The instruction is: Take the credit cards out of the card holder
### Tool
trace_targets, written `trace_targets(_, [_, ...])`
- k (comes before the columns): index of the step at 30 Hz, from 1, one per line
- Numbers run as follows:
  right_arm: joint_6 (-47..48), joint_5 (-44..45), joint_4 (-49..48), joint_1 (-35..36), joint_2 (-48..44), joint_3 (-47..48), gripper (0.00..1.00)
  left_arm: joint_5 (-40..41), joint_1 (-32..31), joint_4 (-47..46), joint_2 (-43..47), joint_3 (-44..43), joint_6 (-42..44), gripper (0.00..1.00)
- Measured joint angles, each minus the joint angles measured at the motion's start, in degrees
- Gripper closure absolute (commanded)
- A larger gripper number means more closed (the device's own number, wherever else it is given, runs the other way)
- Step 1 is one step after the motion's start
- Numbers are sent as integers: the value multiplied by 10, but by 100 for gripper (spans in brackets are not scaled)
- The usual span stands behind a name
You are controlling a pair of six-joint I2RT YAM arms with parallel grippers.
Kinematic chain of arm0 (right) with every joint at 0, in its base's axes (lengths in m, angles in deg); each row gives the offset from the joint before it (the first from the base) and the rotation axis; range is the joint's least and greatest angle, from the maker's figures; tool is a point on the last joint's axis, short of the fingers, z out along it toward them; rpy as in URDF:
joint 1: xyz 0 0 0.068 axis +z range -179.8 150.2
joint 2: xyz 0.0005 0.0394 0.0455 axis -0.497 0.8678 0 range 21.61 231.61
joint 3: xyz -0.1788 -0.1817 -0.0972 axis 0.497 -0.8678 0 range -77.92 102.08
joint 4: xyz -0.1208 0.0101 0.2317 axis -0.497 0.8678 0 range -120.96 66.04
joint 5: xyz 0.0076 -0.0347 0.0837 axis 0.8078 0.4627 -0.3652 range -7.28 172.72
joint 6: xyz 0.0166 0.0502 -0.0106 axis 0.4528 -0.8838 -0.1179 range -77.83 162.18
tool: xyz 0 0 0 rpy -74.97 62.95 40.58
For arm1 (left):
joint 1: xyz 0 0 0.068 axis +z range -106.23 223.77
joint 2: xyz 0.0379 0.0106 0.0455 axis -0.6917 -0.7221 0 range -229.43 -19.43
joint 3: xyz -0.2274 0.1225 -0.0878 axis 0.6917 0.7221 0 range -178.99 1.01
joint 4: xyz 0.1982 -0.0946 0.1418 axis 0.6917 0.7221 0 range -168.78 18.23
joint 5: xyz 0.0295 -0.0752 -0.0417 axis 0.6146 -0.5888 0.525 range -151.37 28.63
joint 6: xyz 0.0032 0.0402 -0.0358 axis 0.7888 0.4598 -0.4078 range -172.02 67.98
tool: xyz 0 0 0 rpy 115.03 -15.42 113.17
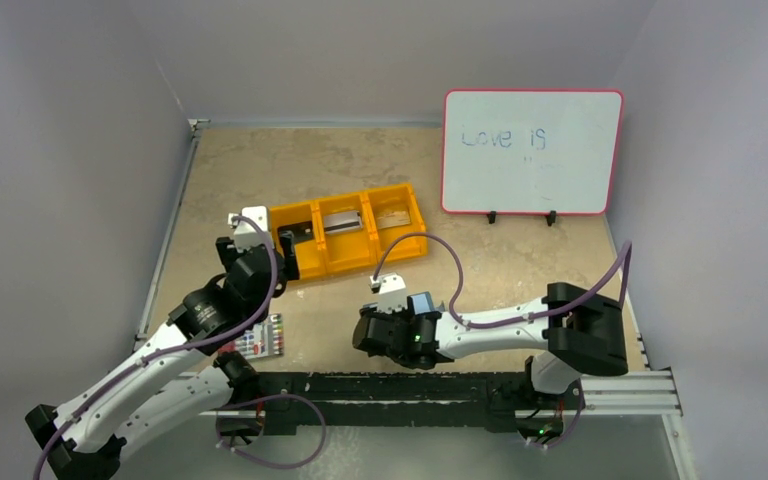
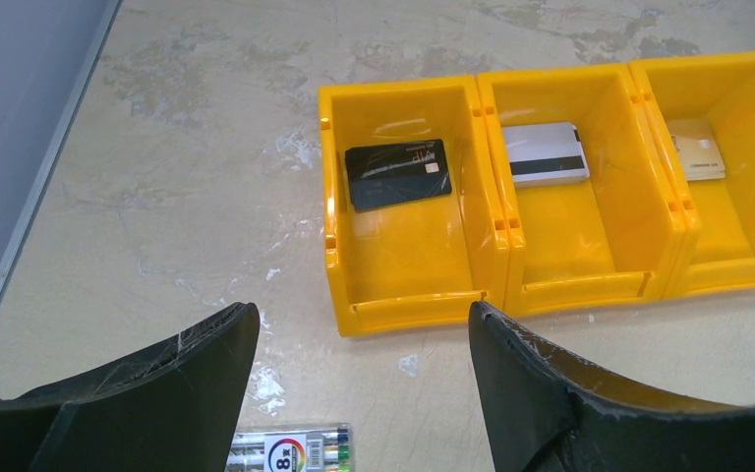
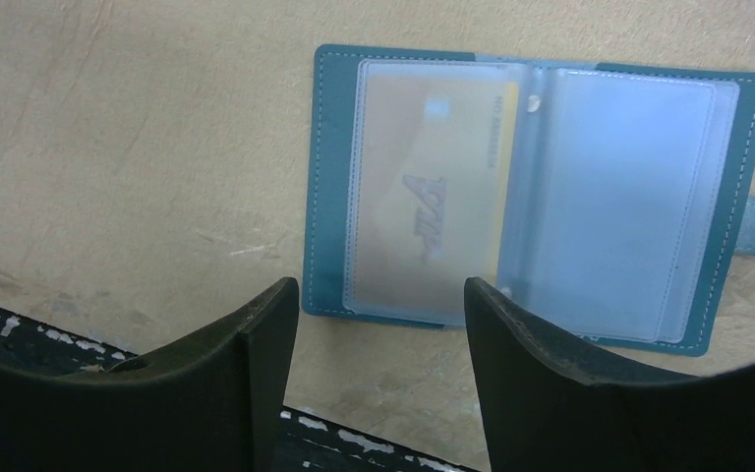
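The teal card holder [image 3: 541,187] lies open flat on the table, its clear pockets facing up. A tan/gold card [image 3: 433,187] sits inside the left pocket; the right pocket looks empty. My right gripper [image 3: 381,287] is open and empty just above the holder's near edge. In the top view it [image 1: 392,330] covers most of the holder [image 1: 422,303]. A black card [image 2: 398,174], a silver-grey card [image 2: 548,155] and a tan card [image 2: 696,155] each lie in their own compartment of the orange bin [image 2: 413,290]. My left gripper [image 2: 362,313] is open and empty in front of the bin.
A pack of coloured markers [image 2: 290,450] lies under my left gripper, near the table's front-left [image 1: 262,338]. A whiteboard [image 1: 530,152] stands at the back right. A black rail [image 1: 410,385] runs along the front edge, close below the right gripper.
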Motion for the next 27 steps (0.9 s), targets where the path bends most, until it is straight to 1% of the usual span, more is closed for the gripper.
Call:
trace_targets(5, [-2,-7,-2,-1,0,-4,42,0,0,0,-4,-2,0,23])
trace_targets(9, [0,-11,-13,-4,0,-12,43,0,0,1,-5,-4,0,23])
trace_targets(12, [3,-20,-26,-9,0,-20,50,0,0,1,-10,-6,0,23])
trace_targets(20, [17,-24,-40,-21,1,-23,57,0,1,4,-19,-7,-1,23])
trace_targets(21, [20,-25,-42,-24,1,-23,57,0,2,4,-20,-7,-1,23])
trace_targets(25, [25,-24,-43,-29,1,-23,50,0,4,4,-25,-7,-4,23])
trace_targets(27, [26,-24,-43,-31,2,-23,49,0,5,4,-25,-7,-4,23])
